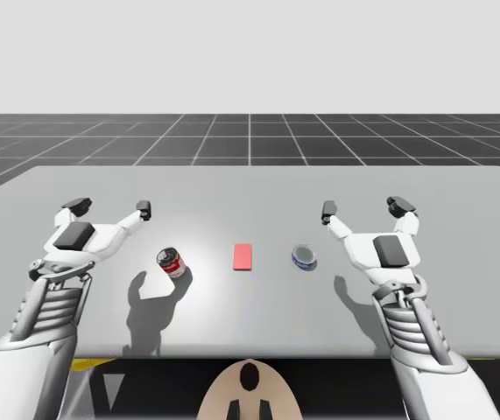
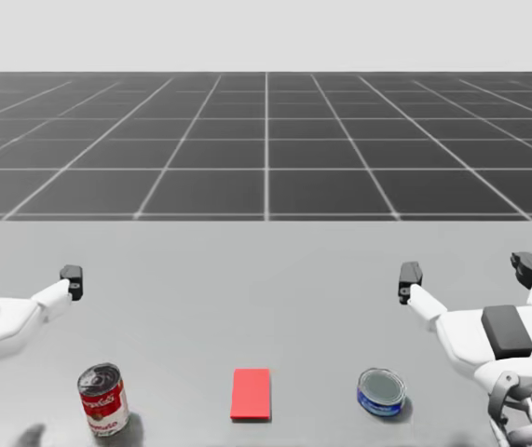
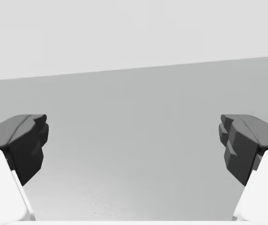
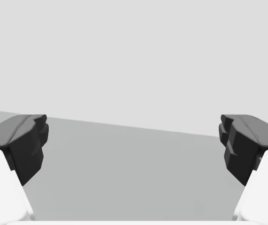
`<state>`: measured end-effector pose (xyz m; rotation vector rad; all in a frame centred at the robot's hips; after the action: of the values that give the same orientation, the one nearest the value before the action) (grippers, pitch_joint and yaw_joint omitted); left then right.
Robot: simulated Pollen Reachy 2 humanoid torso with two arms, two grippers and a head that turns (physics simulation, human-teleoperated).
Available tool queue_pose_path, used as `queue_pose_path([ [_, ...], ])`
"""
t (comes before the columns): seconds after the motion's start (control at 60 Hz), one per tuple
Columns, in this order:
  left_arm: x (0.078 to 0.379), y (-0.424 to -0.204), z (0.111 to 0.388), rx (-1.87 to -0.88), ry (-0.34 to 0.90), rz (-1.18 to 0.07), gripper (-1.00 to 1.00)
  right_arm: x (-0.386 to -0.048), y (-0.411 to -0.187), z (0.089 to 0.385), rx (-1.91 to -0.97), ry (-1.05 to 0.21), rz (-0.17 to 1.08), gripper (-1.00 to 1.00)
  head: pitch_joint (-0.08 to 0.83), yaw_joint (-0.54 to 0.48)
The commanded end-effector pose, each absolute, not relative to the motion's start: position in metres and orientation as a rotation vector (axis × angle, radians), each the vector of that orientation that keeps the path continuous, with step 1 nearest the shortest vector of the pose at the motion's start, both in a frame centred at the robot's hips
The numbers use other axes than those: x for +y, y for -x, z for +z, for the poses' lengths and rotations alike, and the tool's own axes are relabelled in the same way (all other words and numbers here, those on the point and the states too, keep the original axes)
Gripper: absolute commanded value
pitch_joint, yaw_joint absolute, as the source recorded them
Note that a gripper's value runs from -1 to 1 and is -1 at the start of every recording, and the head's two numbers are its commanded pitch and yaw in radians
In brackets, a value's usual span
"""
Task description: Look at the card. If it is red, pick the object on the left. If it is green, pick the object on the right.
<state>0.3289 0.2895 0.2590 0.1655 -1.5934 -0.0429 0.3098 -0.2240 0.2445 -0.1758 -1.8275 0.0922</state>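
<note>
A red can [image 1: 171, 262] stands left of the red card [image 1: 243, 256], a blue can [image 1: 303, 256] right of it. Farther out, my left gripper [image 1: 109, 207] and right gripper [image 1: 365, 208] have fingers spread wide.

Light: bright, even, from overhead.
Shadows: soft grey arm shadows [image 1: 144, 302] on the table [image 1: 250, 192], either side of the red card [image 1: 243, 256].
Glare: pale sheen around that card.
</note>
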Motion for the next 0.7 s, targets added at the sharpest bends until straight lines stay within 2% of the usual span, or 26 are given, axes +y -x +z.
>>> queue_pose_path([
  [0.017,0.2888,-0.3296,0.2579,-1.589,-0.169,-0.05,-1.0,-0.2218,-0.3102,0.2432,-1.821,0.168,0.088,-1.0,0.412,0.0],
  [0.233,0.288,-0.3295,0.258,-1.589,-0.166,-0.056,-1.0,-0.2208,-0.3098,0.2431,-1.813,0.166,0.09,-1.0,0.587,0.02],
  [0.367,0.2874,-0.3297,0.2572,-1.586,-0.167,-0.058,-1.0,-0.2208,-0.309,0.2439,-1.813,0.163,0.089,-1.0,0.658,0.04],
  [0.7,0.2872,-0.3295,0.2568,-1.583,-0.166,-0.058,-1.0,-0.2193,-0.3077,0.2439,-1.809,0.161,0.092,-1.0,0.679,0.07],
])
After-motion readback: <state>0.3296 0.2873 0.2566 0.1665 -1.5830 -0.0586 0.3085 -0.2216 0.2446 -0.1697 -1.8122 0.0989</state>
